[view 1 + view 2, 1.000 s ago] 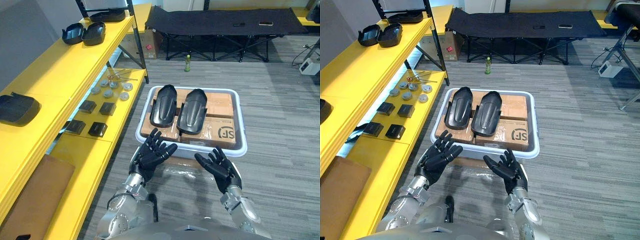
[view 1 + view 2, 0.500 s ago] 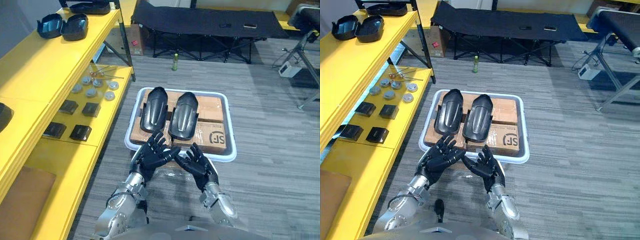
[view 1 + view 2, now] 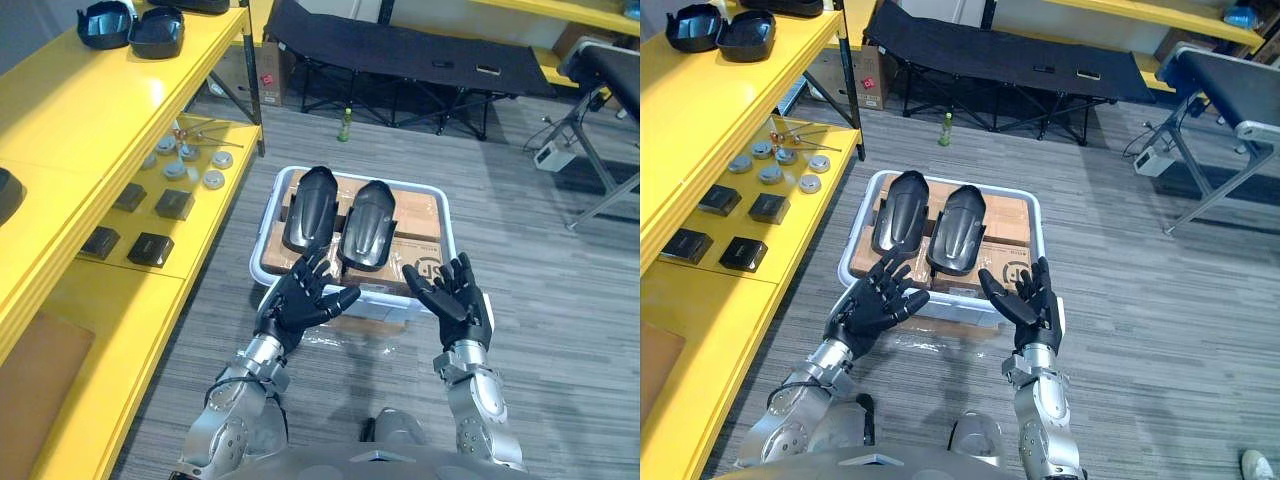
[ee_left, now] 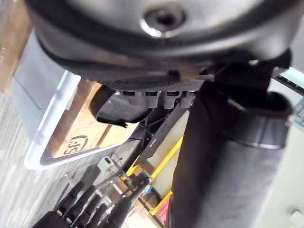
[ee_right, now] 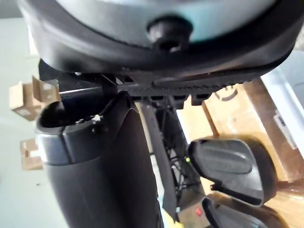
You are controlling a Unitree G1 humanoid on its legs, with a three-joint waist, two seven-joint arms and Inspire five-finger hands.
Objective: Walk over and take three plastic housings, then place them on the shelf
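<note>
Hovering spread and empty, left hand (image 3: 300,298), right hand (image 3: 455,300), near white tray (image 3: 262,243) of housings (image 3: 310,208), grey carpet (image 3: 545,300), yellow shelf (image 3: 90,110) alongside

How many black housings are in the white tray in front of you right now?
2. The left housing and the right housing lie side by side on the cardboard boxes inside the white tray. Anything beneath the boxes is hidden.
</note>
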